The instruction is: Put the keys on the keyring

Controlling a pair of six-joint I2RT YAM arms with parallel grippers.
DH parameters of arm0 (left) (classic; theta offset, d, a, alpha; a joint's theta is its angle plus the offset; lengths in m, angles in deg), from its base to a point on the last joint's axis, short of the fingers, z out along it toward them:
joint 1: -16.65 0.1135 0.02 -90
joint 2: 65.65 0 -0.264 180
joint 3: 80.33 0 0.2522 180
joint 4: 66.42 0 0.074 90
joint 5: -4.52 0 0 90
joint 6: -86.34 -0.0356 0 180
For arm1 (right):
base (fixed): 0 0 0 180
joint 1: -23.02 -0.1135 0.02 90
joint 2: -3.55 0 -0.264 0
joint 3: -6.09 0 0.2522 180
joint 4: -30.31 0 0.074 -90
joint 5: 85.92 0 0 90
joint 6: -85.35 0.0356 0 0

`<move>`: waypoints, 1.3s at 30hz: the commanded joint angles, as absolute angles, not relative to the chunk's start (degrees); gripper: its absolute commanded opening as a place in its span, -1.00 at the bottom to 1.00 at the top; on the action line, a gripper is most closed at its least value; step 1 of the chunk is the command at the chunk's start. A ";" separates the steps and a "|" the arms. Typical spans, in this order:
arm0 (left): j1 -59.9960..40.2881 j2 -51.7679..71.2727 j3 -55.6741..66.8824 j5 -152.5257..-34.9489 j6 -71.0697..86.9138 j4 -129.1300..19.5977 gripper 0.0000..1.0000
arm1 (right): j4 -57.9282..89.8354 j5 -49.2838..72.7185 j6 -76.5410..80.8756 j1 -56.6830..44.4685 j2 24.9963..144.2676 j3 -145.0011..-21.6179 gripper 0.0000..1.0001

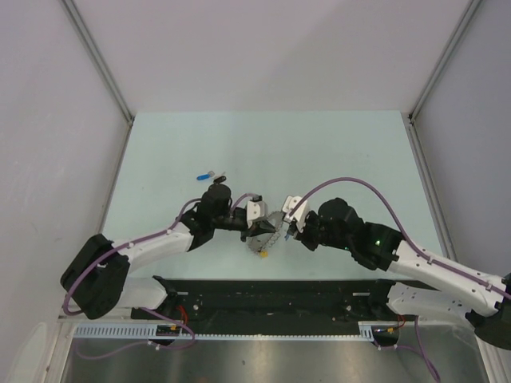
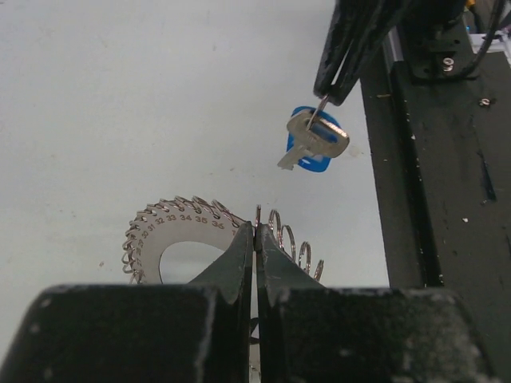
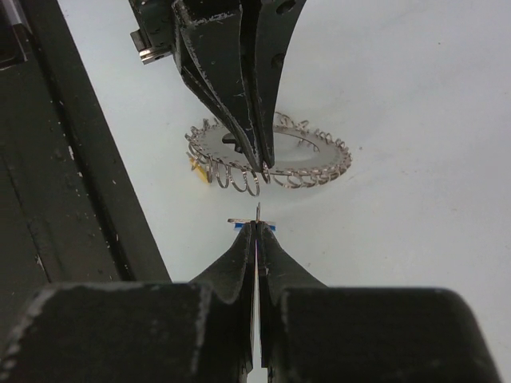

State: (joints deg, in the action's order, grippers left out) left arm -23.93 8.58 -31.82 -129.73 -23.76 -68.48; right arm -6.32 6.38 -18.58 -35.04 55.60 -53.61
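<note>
Threading is in hand: left gripper (image 2: 256, 231) pinches a wire loop (image 2: 258, 214) of the keyring (image 2: 172, 235), at the middle of the tabletop's (image 1: 319, 144) near edge. Right gripper (image 2: 327, 94) clamps a blue key (image 2: 318, 140) just beside it. The next move likely calls for lining the key's hole up with that loop.

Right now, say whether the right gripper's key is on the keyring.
Off: the blue key hangs from the right gripper, apart from the keyring.

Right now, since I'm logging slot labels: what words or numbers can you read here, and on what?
"32 33 34 35 36": printed along the rim of the keyring, in the left wrist view.
The numbers further left on that rim are too small to read.
No other text is legible in any view.
</note>
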 commanded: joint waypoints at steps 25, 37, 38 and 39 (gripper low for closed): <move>-23.61 5.19 -32.82 -139.18 -27.12 -73.40 -0.99 | -4.55 8.82 -20.20 -35.43 61.21 -54.08 -1.00; -23.61 5.98 -32.29 -139.88 -27.48 -72.53 -1.00 | -4.10 9.08 -20.38 -34.99 61.56 -54.17 -1.00; -23.61 6.06 -32.29 -139.97 -27.48 -72.44 -0.99 | -4.11 9.17 -20.38 -34.99 61.56 -54.17 -1.00; -23.61 6.07 -32.20 -140.14 -27.56 -72.44 -0.99 | -4.11 9.26 -20.38 -34.99 61.56 -54.08 -1.00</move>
State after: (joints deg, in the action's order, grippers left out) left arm -23.93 6.00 -33.22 -137.22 -25.68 -71.25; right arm -5.84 8.24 -19.78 -35.13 61.42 -53.61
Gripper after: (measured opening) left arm 0.009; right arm 0.009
